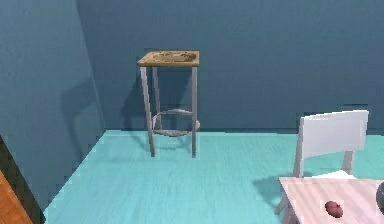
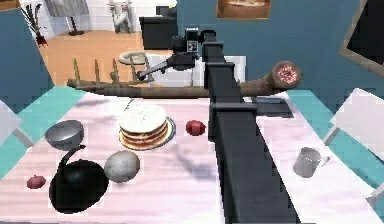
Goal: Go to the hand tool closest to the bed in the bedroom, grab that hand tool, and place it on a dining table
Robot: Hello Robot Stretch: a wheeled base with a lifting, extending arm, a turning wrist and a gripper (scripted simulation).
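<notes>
A tall stool stands against the blue wall, a white chair nearer.

The bench is a dining table with a pale, pinkish-white top and faint wood lines. It lies flat and level. In the arm side view it spreads over the lower half, from nine o'clock down through six o'clock to three o'clock. Its far edge runs across a little above the middle. In the forward view one corner of the bench pokes in at five o'clock.
</notes>
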